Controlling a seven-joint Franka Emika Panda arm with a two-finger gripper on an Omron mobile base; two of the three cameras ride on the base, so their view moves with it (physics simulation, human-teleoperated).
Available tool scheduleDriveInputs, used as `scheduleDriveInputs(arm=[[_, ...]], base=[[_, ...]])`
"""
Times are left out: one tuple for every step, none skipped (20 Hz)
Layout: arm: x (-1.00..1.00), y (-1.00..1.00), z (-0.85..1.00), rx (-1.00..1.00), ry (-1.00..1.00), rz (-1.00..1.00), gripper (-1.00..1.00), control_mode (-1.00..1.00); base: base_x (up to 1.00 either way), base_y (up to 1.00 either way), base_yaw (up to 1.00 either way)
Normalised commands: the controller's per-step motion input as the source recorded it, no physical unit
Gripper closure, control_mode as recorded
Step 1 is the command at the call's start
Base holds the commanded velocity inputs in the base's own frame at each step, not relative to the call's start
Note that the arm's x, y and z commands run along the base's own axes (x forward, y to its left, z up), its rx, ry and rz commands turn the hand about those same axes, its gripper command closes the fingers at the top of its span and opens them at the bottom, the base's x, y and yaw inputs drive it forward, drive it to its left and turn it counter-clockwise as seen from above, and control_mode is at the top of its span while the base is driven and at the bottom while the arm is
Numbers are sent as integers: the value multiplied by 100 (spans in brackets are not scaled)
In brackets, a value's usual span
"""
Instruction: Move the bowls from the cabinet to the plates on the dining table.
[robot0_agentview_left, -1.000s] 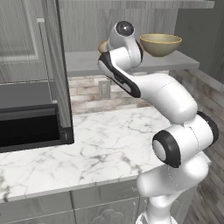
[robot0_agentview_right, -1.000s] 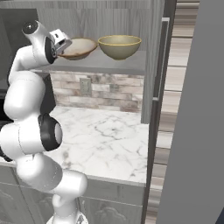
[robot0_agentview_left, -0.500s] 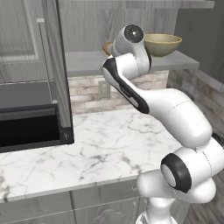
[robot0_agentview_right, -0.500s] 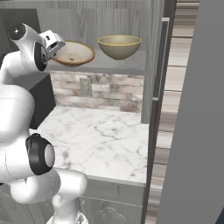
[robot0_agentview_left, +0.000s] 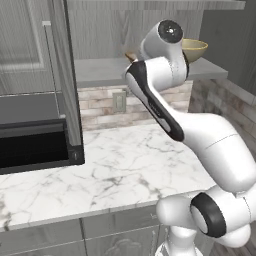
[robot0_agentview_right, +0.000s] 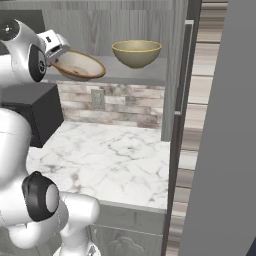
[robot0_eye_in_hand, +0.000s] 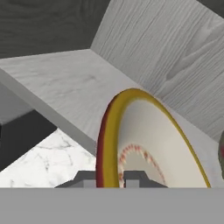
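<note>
My gripper (robot0_agentview_right: 59, 54) is shut on the near rim of a tan bowl (robot0_agentview_right: 78, 65), which is tilted with its cream inside facing out, at the left of the cabinet shelf (robot0_agentview_right: 150, 76). In the hand view the bowl (robot0_eye_in_hand: 148, 140) stands on edge, its rim pinched between my fingertips (robot0_eye_in_hand: 85, 178). A second bowl (robot0_agentview_right: 136, 52) sits upright on the shelf to the right; in the left base view this bowl (robot0_agentview_left: 196, 48) peeks out behind my arm. The plates and the dining table are out of view.
A marble counter (robot0_agentview_left: 115, 170) lies under the cabinet, with a black appliance (robot0_agentview_left: 30, 137) at its left. An open cabinet door (robot0_agentview_left: 64, 75) hangs on the left, another door edge (robot0_agentview_right: 182, 85) on the right. A tall grey panel (robot0_agentview_right: 222, 130) stands close at the far right.
My gripper has shut on the left bowl's rim. The bowl has tipped up and shifted a little left and toward me, while the arm drew back from the shelf.
</note>
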Motion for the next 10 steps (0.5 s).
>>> scheduleDriveInputs(arm=[[-50, -15, 5, 0, -2, 0, 100, -100], [-50, -13, 1, 0, -4, 0, 100, -100], [-50, -13, 0, 0, -6, 0, 100, -100], [-50, -11, 0, 0, -7, 1, 100, -100], [-52, -8, 0, 0, -8, 2, 100, -100], [-55, -6, 0, 0, -11, 3, 100, -100], [-58, -3, 0, 0, -13, 4, 100, -100], [-62, 0, 0, 0, -14, 6, 100, -100], [-64, -3, 0, 0, -14, 7, 100, -100], [-63, -3, 0, 0, -13, 7, 100, -100]], base=[[0, 0, 0], [0, 0, 0], [0, 0, 0], [0, 0, 0], [0, 0, 0], [0, 0, 0], [0, 0, 0], [0, 0, 0], [0, 0, 0], [0, 0, 0]])
